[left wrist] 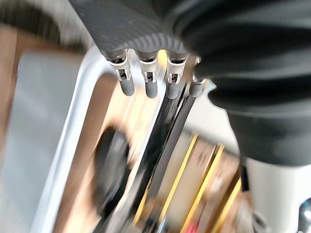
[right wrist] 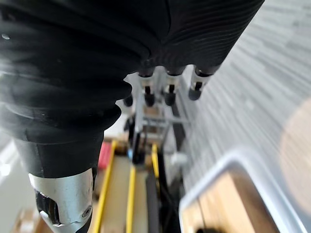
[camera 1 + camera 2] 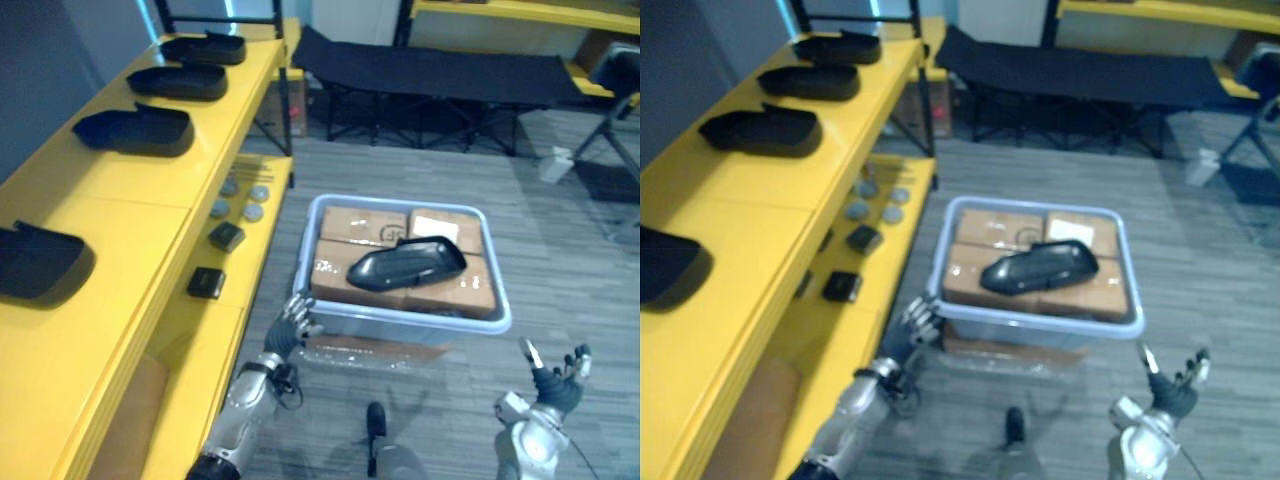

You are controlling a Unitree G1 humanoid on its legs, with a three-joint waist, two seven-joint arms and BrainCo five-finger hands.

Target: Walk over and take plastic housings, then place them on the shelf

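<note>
Filling the bin, cardboard boxes carry one black housing; left robot hand and right robot hand spread empty.

Light falls soft and even from overhead. Ahead of my left hand the housing in the bin carries a pale sheen. The clear film just beside that hand glares white. Further off to its left, the dark housings on the yellow shelf cast faint, short shadows.
</note>
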